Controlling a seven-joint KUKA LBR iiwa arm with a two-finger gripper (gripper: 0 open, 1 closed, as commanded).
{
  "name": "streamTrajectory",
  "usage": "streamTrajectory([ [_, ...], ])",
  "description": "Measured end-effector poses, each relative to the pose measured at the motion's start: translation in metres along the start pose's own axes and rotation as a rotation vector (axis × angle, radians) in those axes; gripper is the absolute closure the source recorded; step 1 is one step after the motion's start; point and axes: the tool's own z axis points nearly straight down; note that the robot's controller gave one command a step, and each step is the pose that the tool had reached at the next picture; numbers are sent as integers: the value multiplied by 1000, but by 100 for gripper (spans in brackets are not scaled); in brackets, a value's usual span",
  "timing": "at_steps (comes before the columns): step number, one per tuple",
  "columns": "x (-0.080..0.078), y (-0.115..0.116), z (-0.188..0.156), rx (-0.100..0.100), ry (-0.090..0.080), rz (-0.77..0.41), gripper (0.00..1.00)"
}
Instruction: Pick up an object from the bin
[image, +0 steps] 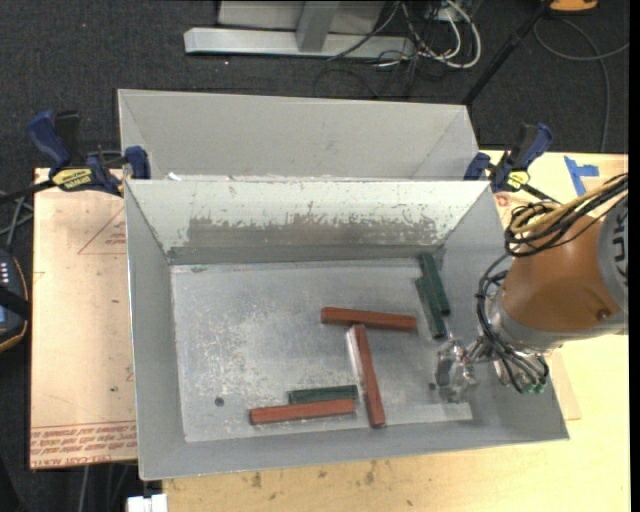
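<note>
My gripper (452, 372) is low at the bin's right side, near the front right corner of the floor, with nothing visible between its fingers. Just above it, a dark green bar (433, 291) lies along the right wall. To its left a reddish-brown bar (369, 376) runs front to back, with a pale strip along its left edge. Another reddish-brown bar (368, 319) lies crosswise at that one's far end.
Near the front of the bin a short dark green bar (322, 395) lies against a reddish-brown bar (302, 411). The arm with its orange cover and cables reaches over the right rim.
</note>
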Motion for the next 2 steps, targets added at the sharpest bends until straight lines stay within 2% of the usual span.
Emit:
streamTrajectory([
  [1,0,0,0,0,-1,-1,0],
  [2,0,0,0,0,-1,-2,0],
])
